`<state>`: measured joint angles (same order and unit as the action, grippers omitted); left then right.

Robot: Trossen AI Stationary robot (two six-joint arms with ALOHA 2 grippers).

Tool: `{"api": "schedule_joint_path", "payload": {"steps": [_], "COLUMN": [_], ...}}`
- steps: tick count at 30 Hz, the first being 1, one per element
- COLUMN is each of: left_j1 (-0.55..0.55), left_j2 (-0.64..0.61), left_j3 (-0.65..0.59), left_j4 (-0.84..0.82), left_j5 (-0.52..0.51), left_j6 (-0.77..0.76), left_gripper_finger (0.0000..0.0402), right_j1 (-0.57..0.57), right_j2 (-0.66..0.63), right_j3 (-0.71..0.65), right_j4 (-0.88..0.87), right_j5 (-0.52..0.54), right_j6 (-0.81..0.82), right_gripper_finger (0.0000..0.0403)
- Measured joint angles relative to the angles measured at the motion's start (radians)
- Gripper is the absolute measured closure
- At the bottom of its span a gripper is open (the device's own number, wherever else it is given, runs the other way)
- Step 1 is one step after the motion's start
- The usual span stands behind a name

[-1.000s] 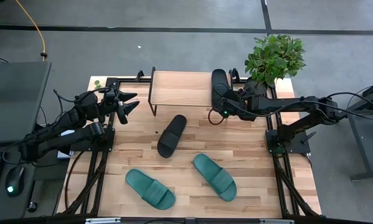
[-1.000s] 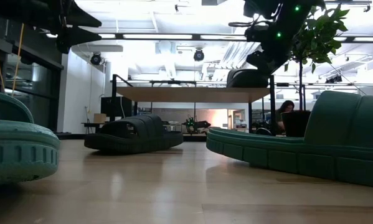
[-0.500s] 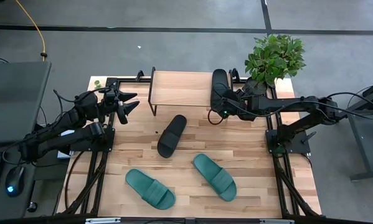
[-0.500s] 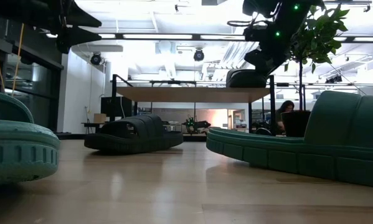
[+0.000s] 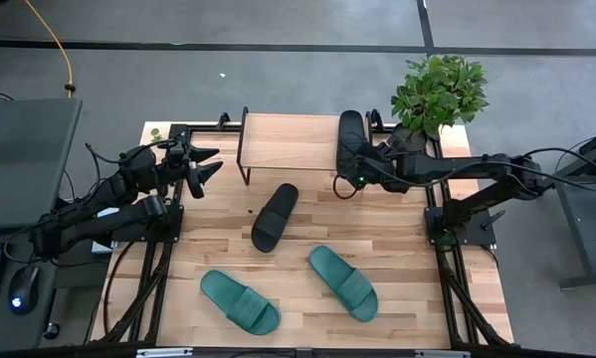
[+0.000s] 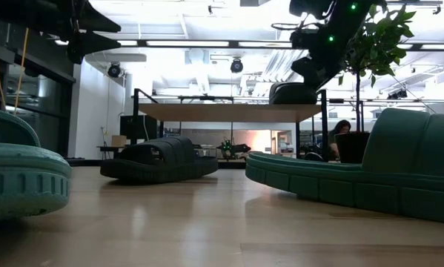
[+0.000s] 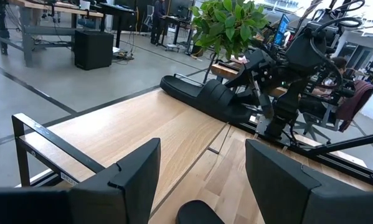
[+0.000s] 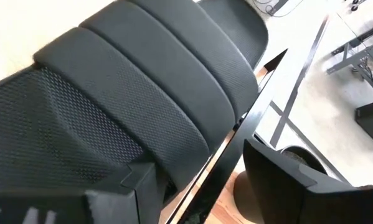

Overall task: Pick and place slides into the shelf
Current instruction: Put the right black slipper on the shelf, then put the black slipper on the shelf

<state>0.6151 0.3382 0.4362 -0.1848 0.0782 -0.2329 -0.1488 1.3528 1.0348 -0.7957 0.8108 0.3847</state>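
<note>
Nearest the table's front edge, two teal slides are lying flat on the tabletop [image 5: 397, 249]: one teal slide [image 5: 240, 301] toward the left and the other teal slide [image 5: 343, 281] just right of centre, both angled, well apart from each other. In the low view they are filling the foreground on either side (the right one [image 6: 355, 174] looming largest).

Farther back, a black slide [image 5: 275, 216] is resting on the tabletop just in front of the shelf [image 5: 288, 142], tilted diagonally and touching nothing else.

Beyond it, the shelf is standing at the table's far edge, and a second black slide [image 5: 350, 139] is lying along the right end of its wooden top board. The right gripper [image 5: 356, 164] is sitting at this slide's near end, its fingers spread to either side of the strap [image 8: 149, 81]; whether they are pressing on it cannot be told from these views.

The left gripper [image 5: 204, 165] is hanging open and empty off the shelf's left end, its fingers [image 7: 279, 180] pointing across the board.

A potted plant [image 5: 437, 91] is standing on the table's far right corner.
</note>
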Motion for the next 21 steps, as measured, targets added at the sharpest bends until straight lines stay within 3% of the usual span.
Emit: {"api": "schedule_joint_path", "payload": {"steps": [21], "left_j1": [0.000], "left_j2": [0.000], "left_j3": [0.000], "left_j4": [0.000], "left_j5": [0.000], "left_j6": [0.000], "left_gripper_finger": [0.0186], "right_j1": [0.178], "right_j2": [-0.149], "right_j3": [0.001], "right_j4": [0.073], "right_j5": [-0.032], "right_j6": [-0.023], "right_gripper_finger": [0.0205]}}
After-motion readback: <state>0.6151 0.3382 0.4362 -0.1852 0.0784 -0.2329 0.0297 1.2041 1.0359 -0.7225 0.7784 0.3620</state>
